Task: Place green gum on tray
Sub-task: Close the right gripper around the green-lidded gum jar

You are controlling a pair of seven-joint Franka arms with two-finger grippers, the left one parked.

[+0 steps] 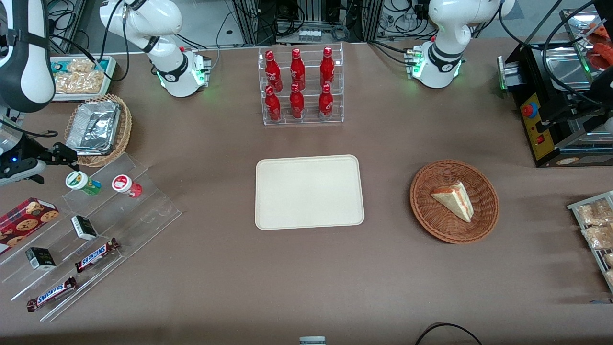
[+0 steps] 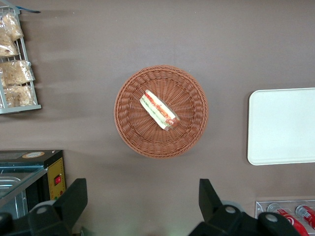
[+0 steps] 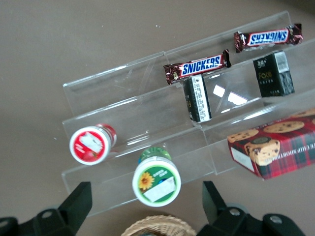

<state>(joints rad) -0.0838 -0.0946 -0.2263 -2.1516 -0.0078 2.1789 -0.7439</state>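
Observation:
The green gum (image 1: 82,182) stands on the top step of a clear acrylic shelf, beside the red canister (image 1: 125,185). In the right wrist view its white lid with the green-and-yellow label (image 3: 156,179) shows between my two fingers, below them and not touched. My right gripper (image 1: 57,158) is open and empty. It hovers well above the green gum, a little farther from the front camera than it. The cream tray (image 1: 309,191) lies bare at the table's middle, well toward the parked arm from the gum.
The shelf (image 1: 143,211) also holds two Snickers bars (image 1: 96,255), two dark boxes (image 1: 84,227) and a cookie box (image 1: 26,218). A wicker basket with a foil container (image 1: 96,127) stands close to the gripper. A cola rack (image 1: 301,86) and a sandwich basket (image 1: 454,201) stand farther off.

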